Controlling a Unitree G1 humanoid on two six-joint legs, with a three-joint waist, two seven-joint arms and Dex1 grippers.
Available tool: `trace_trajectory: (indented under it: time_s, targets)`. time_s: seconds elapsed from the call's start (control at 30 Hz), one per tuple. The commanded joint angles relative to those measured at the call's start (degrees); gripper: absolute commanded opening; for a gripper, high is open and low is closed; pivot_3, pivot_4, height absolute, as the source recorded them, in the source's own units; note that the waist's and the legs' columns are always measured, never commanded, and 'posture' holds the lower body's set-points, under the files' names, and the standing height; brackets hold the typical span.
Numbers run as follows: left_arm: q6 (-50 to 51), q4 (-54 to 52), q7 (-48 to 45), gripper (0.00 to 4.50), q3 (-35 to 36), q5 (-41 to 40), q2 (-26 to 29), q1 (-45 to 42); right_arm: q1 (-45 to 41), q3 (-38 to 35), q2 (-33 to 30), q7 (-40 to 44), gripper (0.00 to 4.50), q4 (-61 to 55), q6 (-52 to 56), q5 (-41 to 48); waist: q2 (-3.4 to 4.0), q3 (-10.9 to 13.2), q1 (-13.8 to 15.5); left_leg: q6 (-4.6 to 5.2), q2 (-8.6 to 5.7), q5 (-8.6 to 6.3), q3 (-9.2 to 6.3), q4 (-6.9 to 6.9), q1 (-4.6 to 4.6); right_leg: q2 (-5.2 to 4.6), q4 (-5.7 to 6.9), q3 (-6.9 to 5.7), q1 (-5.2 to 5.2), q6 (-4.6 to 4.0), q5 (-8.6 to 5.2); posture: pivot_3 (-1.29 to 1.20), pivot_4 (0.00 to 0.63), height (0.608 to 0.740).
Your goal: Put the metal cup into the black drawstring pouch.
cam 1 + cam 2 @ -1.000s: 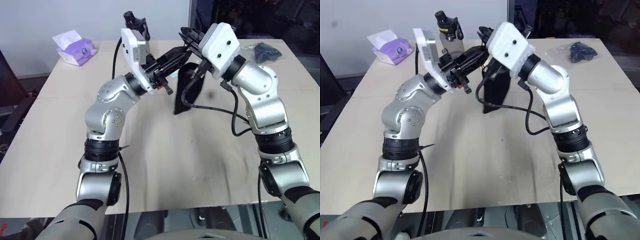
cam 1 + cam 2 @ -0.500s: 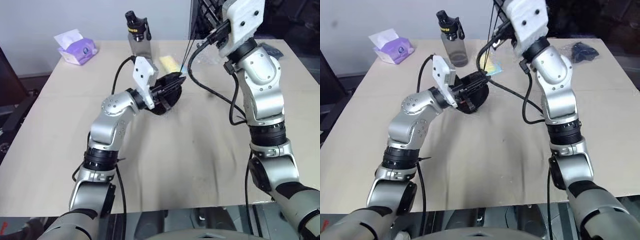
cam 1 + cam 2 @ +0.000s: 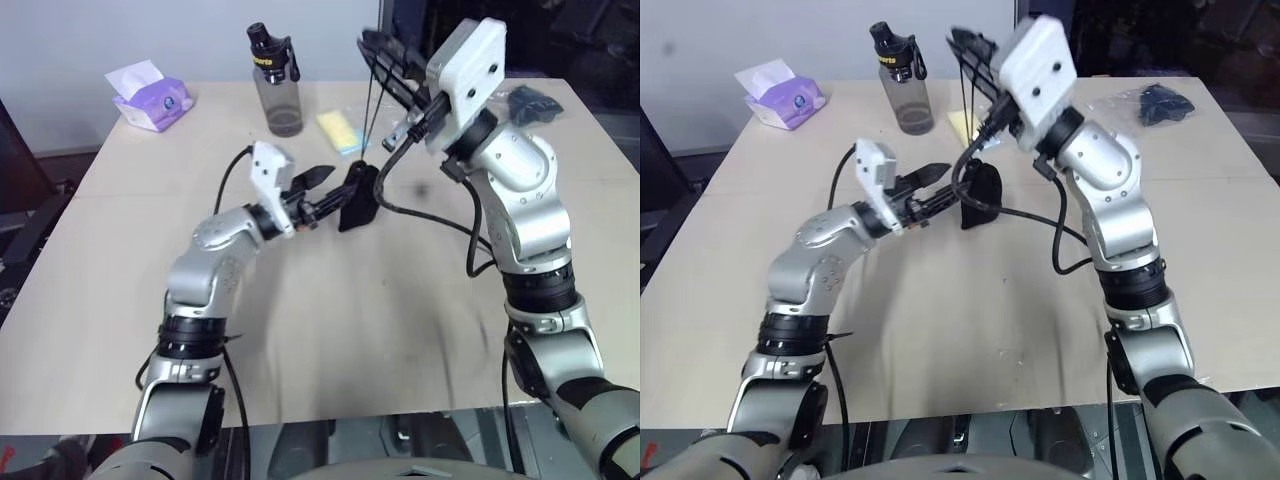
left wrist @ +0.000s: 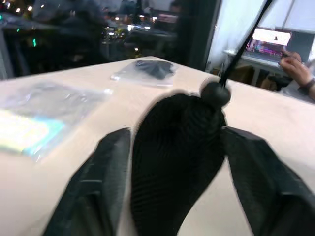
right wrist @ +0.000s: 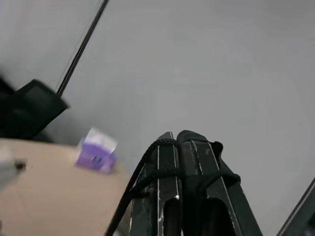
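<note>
1. The black drawstring pouch (image 3: 360, 196) sits near the middle of the desk (image 3: 330, 330), its bottom on the wood
2. Its thin cords (image 3: 374, 95) run straight up to the right gripper (image 3: 385, 52)
3. The right gripper is up high, and its fingers (image 5: 170, 206) are pressed together on the cords
4. The left gripper (image 3: 318, 195) is low, just beside the pouch, and its fingers (image 4: 106, 172) are apart, one on each side of the pouch
5. I cannot see the metal cup, so I cannot tell where it is
6. A grey water bottle (image 3: 275, 80), a yellow packet (image 3: 340, 132) and a purple tissue pack (image 3: 148, 96) sit at the far side
</note>
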Motion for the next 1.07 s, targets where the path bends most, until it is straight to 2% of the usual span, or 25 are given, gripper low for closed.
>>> trace_trajectory:
  time_s: [0.03, 0.13, 0.23, 0.33, 0.47, 0.5, 0.57, 0.67, 0.8, 0.9, 1.07]
  targets:
    - [1.8, -3.2, -0.8, 3.07, 4.6, -4.1, 1.9, 0.5, 1.0, -1.5, -0.7, 0.6, 0.0, -4.5, 2.8, 2.4, 0.0, 0.0, 0.0, 0.0, 0.0, 0.0, 0.0, 0.0, 0.0, 0.0, 0.0, 0.0, 0.0, 0.0, 0.0, 0.0, 0.15, 0.74]
    - [3.1, -1.9, 0.3, 3.07, 8.1, -6.4, 2.5, 1.3, 5.4, -0.5, -3.6, 3.9, 0.0, -6.6, 9.6, 4.8, -0.02, 0.0, 0.3, 0.0, 0.0, 0.0, -0.05, 0.0, 0.0, 0.0, 0.0, -0.04, 0.01, 0.0, 0.0, 0.0, 0.15, 0.74]
    - [4.1, -2.1, -0.2, 3.16, 9.9, -6.9, 4.4, 4.4, 12.3, 0.8, -9.2, 8.7, 0.89, -9.0, 13.1, 5.1, -0.02, 0.0, 0.3, 0.0, -0.03, 0.0, -0.1, 0.02, 0.0, -0.04, -0.1, -0.12, 0.12, 0.0, 0.0, 0.0, 0.15, 0.74]
    - [3.3, -2.3, -1.8, 3.16, 9.5, -4.2, 7.8, 10.2, 19.7, -1.3, -14.1, 11.9, 2.33, -11.1, 14.8, 7.2, 0.0, 0.0, 0.2, 0.0, -0.06, 0.0, 0.0, 0.0, 0.01, -0.07, -0.16, -0.02, 0.12, 0.0, -0.01, 0.0, 0.15, 0.74]
    - [1.6, -2.6, -4.8, 3.16, 10.3, -2.5, 11.3, 19.9, 31.3, -5.9, -24.7, 21.3, 4.28, -11.1, 12.1, 9.5, -0.01, 0.0, 0.2, 0.01, -0.03, -0.01, 0.03, -0.02, 0.01, -0.06, -0.15, 0.0, 0.06, -0.02, -0.04, 0.0, 0.15, 0.74]
    - [1.2, -3.0, -5.6, 3.16, 10.3, -2.2, 11.9, 22.3, 33.9, -7.7, -26.5, 23.6, 4.49, -10.5, 11.2, 11.0, -0.01, 0.0, 0.2, 0.01, -0.01, -0.01, 0.04, -0.03, 0.05, -0.06, -0.16, 0.0, 0.1, -0.1, -0.09, 0.0, 0.15, 0.74]
    - [-0.6, -2.6, -6.1, 3.16, 9.9, -0.8, 12.2, 26.6, 38.7, -12.6, -27.9, 28.1, 4.49, -8.1, 9.6, 16.1, -0.02, 0.0, 0.3, 0.01, 0.0, -0.01, 0.08, -0.03, 0.06, -0.06, -0.19, 0.02, 0.1, -0.21, -0.16, 0.0, 0.15, 0.74]
    - [-5.1, -2.9, -7.2, 3.16, 8.0, 3.0, 12.4, 32.6, 43.4, -18.9, -26.2, 31.7, 4.49, -0.7, 4.3, 20.0, -0.05, 0.0, 0.3, 0.01, 0.05, -0.01, 0.12, 0.03, 0.11, -0.05, -0.2, 0.04, 0.16, -0.18, -0.18, 0.0, 0.15, 0.74]
    - [-10.3, -7.2, -4.9, 3.16, 9.0, 4.9, 10.7, 37.1, 49.1, -22.4, -25.2, 40.8, 4.49, 11.0, -7.6, 20.5, -0.06, -0.1, 0.3, 0.01, 0.29, -0.01, 0.28, 0.11, 0.41, -0.08, -0.2, 0.12, 0.39, 0.0, -0.3, 0.0, 0.15, 0.74]
    - [-16.3, -9.7, -4.0, 3.16, 9.7, 6.8, 9.3, 39.5, 49.0, -24.2, -23.4, 44.2, 4.49, 16.4, -12.6, 22.5, -0.04, -0.1, 0.1, 0.01, 0.31, -0.01, 0.39, 0.12, 0.42, -0.05, -0.17, 0.2, 0.36, 0.0, -0.3, 0.0, 0.15, 0.74]
    - [-18.3, -13.6, -3.9, 3.16, 9.6, 6.4, 8.3, 42.3, 46.6, -23.9, -22.7, 44.0, 4.49, 24.3, -17.9, 20.1, -0.03, -0.1, 0.1, 0.01, 0.36, -0.01, 0.72, 0.1, 0.51, 0.06, -0.17, 0.4, 0.33, -0.06, -0.25, 0.0, 0.15, 0.74]
